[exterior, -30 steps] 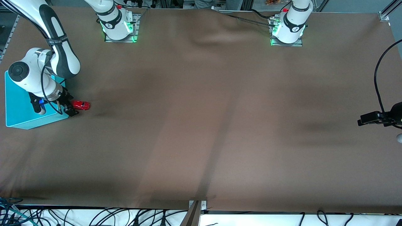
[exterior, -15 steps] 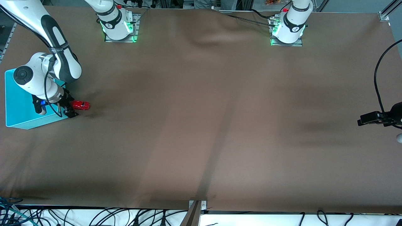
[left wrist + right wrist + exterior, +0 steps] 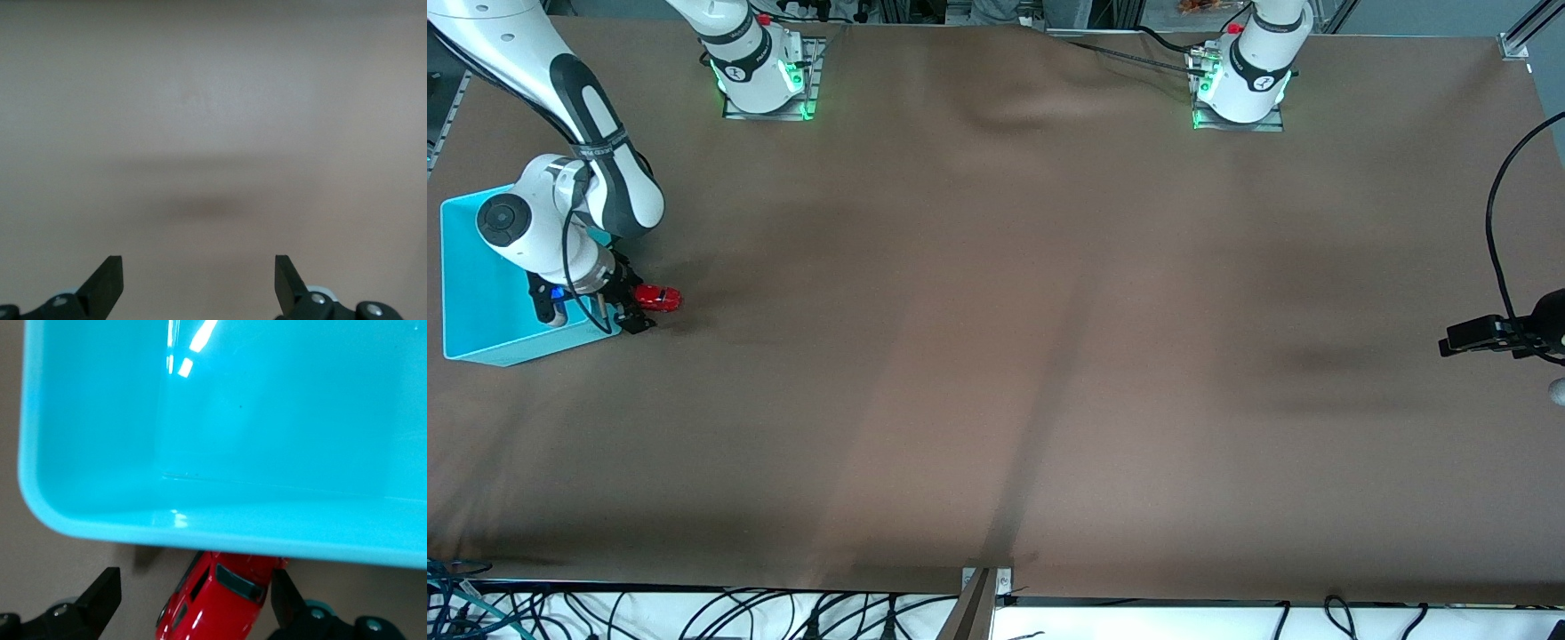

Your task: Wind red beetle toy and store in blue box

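Over the last second we see the right arm's wrist slide lower and toward the right of the front frame, bringing the right claw [image 3: 624,311] down closer to the tiny glossy red beetle toy car [image 3: 658,298], which has not shifted on the brown cloth-covered surface [image 3: 996,356].

The toy sits at the left of the front frame, on the surface just beside the bright cyan-blue rectangular plastic box [image 3: 480,293], outside it, at the box's wall toward the left arm's end of the table. The box stands at the far left edge of the frame.

In the right wrist frame the right claw [image 3: 193,597] stands spread wide, holding nothing, with its two dark fingertips [image 3: 103,593] at the bottom corners. The red toy [image 3: 217,597] lies between them at the bottom centre, close against the outer wall of the blue box [image 3: 200,520], whose hollow interior fills the upper part of that frame.

The left arm waits at the right edge of the front frame. In the left wrist frame, the left claw [image 3: 199,280] is likewise spread apart and grips nothing, over bare brown surface [image 3: 213,133].
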